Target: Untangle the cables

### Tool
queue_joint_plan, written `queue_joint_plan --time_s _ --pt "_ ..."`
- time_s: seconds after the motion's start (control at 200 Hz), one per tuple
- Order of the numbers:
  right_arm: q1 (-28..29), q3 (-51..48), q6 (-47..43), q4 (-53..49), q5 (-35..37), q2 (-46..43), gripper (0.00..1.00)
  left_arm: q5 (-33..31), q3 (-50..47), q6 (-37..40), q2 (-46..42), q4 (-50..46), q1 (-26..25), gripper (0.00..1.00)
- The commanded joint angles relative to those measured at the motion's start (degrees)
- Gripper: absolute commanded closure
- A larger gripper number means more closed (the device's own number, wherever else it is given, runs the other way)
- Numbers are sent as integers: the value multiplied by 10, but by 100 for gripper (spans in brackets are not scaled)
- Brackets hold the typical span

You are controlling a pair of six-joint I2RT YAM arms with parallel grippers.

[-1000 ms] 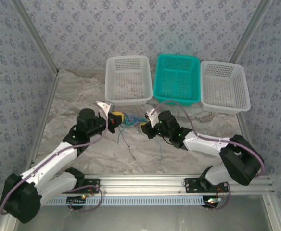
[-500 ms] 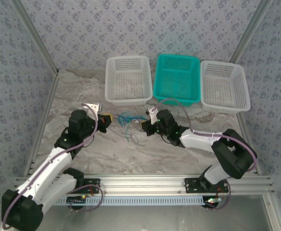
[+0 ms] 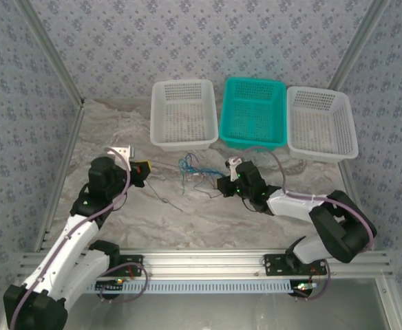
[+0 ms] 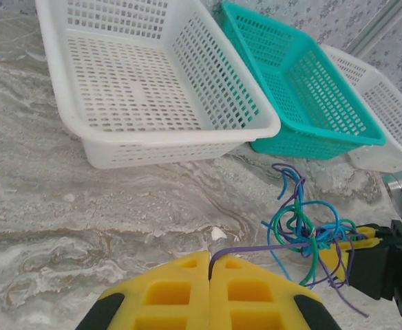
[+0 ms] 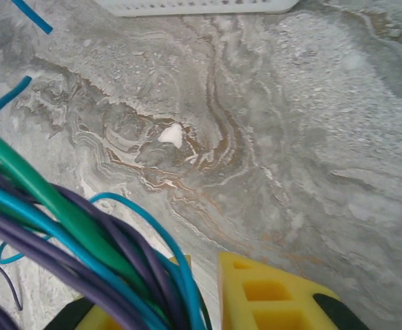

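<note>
**From above.** The cables lay as a small knot on the table, between the two arms and just in front of the gap between the near white basket and the teal basket. The left gripper stood off to the left of the knot. The right gripper sat right at its right edge.

**Left wrist.** The yellow pads were clenched flat together on one purple strand, which ran out fairly straight to the knot. Blue, teal and purple loops crossed over one another there. They were thin and round in section, with glossy insulation that held its curl. The baskets were rigid perforated plastic. The tabletop looked like a marbled grey stone print, matte.

**Right wrist.** The jaws stood a little apart, with a bundle of teal, blue and purple wire draped across one foam pad. I couldn't tell whether anything was pinched.

**My reading of the step.** The job was to draw the purple strand free. To do it well:
- The right side should pin the rest of the bundle.
- The left should pull low and slow along the table.
- Stop if the whole knot starts to drag, because slick wire cinches tight.
</note>
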Motion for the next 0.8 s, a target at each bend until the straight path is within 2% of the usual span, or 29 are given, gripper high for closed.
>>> queue_joint_plan --time_s 0.0,0.03,0.13,0.25,0.36,0.52,0.6,0.74,0.8 --pt "-19 -40 -3 -144 84 -34 56 -59 46 10 -8 110 27 100" --pt "-16 -42 -11 -144 67 -52 46 -40 48 17 -6 112 23 100" --pt "1 -44 -52 -138 17 -132 36 6 60 46 10 93 -4 100" --pt "21 -42 -93 -110 3 -211 26 -19 60 78 31 64 -59 100" --pt "30 -30 -122 -68 -51 -235 20 -39 45 68 46 73 -93 100" --pt "44 22 -126 -50 -125 -186 16 -67 26 57 65 83 -132 100" --pt "60 39 -127 -33 -118 -145 15 -84 20 56 68 74 -146 100" --pt "95 75 -141 7 -50 -47 16 -117 16 52 63 52 -156 100" --pt "99 95 -144 35 -45 4 17 -118 15 48 59 50 -158 100"
